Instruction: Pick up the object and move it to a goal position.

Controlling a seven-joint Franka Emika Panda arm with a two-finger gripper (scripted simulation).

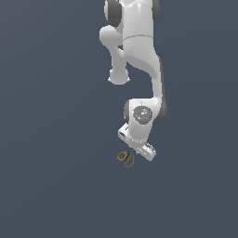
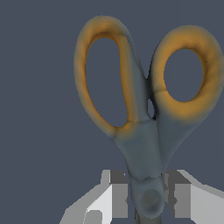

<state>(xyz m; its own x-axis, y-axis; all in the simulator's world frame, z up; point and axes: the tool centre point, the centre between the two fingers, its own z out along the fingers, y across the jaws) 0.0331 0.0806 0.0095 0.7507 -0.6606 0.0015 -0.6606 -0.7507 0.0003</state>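
I am clamping my jaws narrowly on the scissors (image 2: 146,144) at the pivot, their orange rings pointing toward twelve o'clock in the wrist view.

Only a plain dark blue-grey surface (image 1: 51,139), flat and even, filling the whole exterior view from left to right and from near to far. Same uniform slate colour behind everything in the wrist view (image 2: 39,131). No marks, edges, seams or shadows to be told on it.
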